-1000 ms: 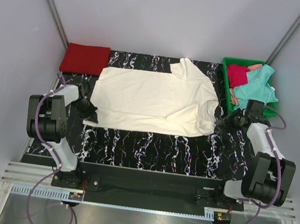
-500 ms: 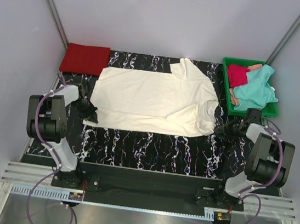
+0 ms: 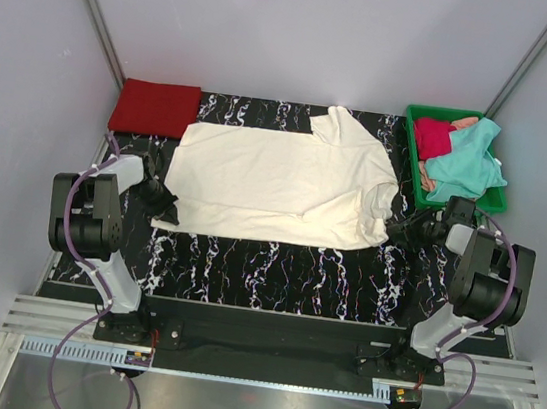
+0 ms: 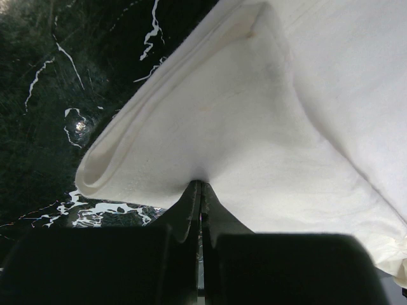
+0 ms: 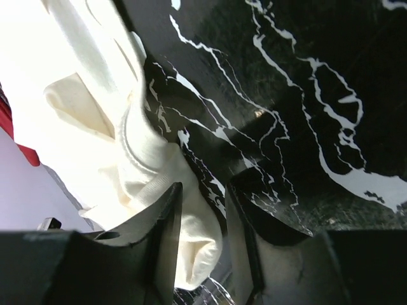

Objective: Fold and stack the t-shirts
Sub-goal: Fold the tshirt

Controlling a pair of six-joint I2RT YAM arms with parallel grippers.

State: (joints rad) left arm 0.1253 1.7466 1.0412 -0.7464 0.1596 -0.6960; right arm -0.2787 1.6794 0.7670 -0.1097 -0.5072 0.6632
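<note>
Cream shirt (image 3: 281, 183) lies spread flat across the middle of the dark marbled table (image 3: 276, 260), hem end towards the left arm, collar end towards the right. The left gripper (image 4: 201, 185) is clamped tight on a doubled fold of the hem corner, jaws fully together with cloth puckering out of the pinch. That's a solid bite.

At the other end, the right gripper (image 5: 202, 197) sits low at the neck end with its jaws partly apart, a rolled lump of cream cloth lying in the gap. From this angle I can't tell whether both fingers are touching that lump, so I'd call it straddling, not holding.

This fabric is light, limp and thin. It will sag, drag and wrinkle rather than keep a shape, so it wants two grips at matching corners, on the thicker seams: the hem on one side, the shoulder or collar rib on the other. A one-layer pinch would likely peel the front away from the back.

Around it, a red shirt (image 3: 155, 106) is already folded at the far left corner, just beside the cream one's far edge. The green tray (image 3: 429, 111) at the far right holds a teal shirt (image 3: 465, 164) and a crimson shirt (image 3: 432, 137), close behind the right arm. That's the thing to mind when it lifts.
</note>
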